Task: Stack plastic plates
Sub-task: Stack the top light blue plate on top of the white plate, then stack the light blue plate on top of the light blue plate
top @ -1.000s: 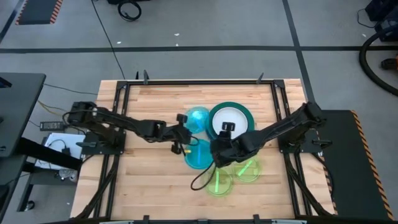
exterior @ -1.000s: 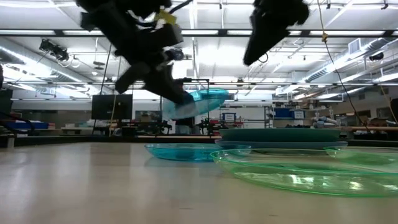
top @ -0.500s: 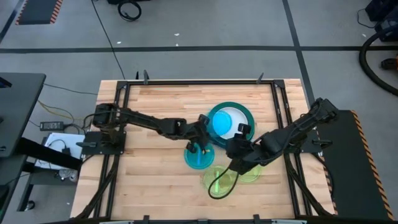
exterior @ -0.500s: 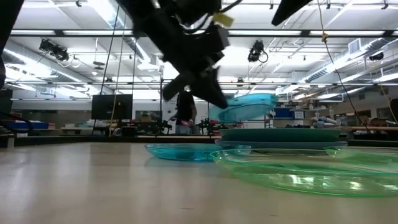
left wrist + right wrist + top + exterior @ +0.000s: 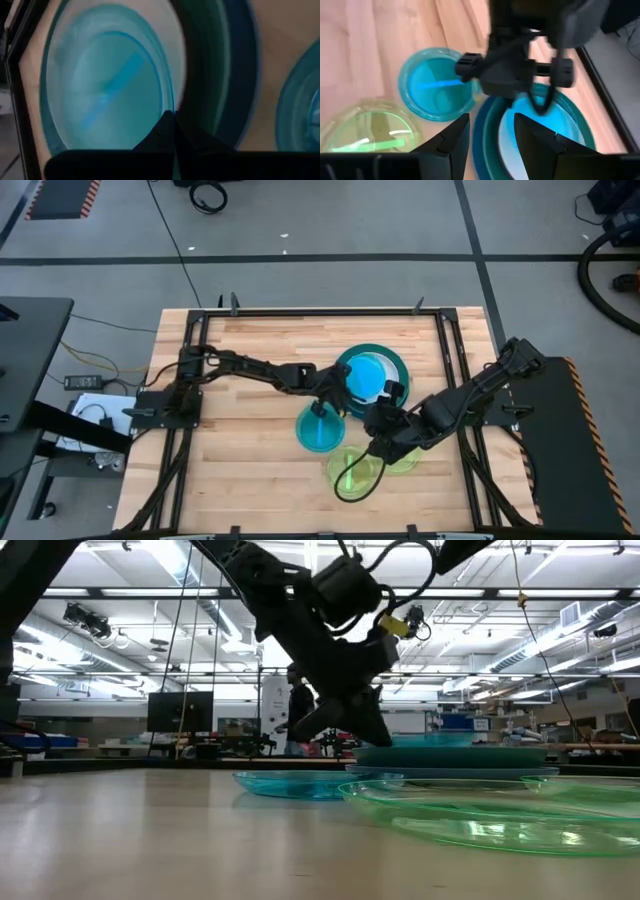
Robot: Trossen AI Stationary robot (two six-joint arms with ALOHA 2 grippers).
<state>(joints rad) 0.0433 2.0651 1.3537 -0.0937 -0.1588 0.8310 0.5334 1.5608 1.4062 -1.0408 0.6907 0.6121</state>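
Note:
A small cyan plate [image 5: 365,377] [image 5: 110,95] lies on the white plate of a stack whose large teal plate [image 5: 396,360] [image 5: 450,753] shows around it. My left gripper [image 5: 338,388] [image 5: 172,130] [image 5: 360,725] is shut at this cyan plate's left rim. A second cyan plate [image 5: 320,428] [image 5: 440,85] rests flat on the table. Two neon-green plates [image 5: 352,470] [image 5: 402,457] lie near it, overlapping. My right gripper [image 5: 385,430] [image 5: 490,145] hovers open above the table, between the stack and the green plates. My left gripper pinches the small cyan plate by its rim [image 5: 167,107] on the side toward the table's left. The fingers come slanting down from the left. The plate lies flat on the white plate of the stack; only its edge sits between the fingers.
The wooden table [image 5: 240,360] has bare room on its left half and along the far edge. A dark metal frame [image 5: 300,310] runs around it. The green plates [image 5: 480,810] fill the near right of the low view. A person stands in the room beyond.
My left gripper has carried the small cyan plate toward the table's right, over the stack, and lowered it from a tilted hold in the air onto the white plate. My right gripper has drawn back toward the right and near edge, then stayed still.

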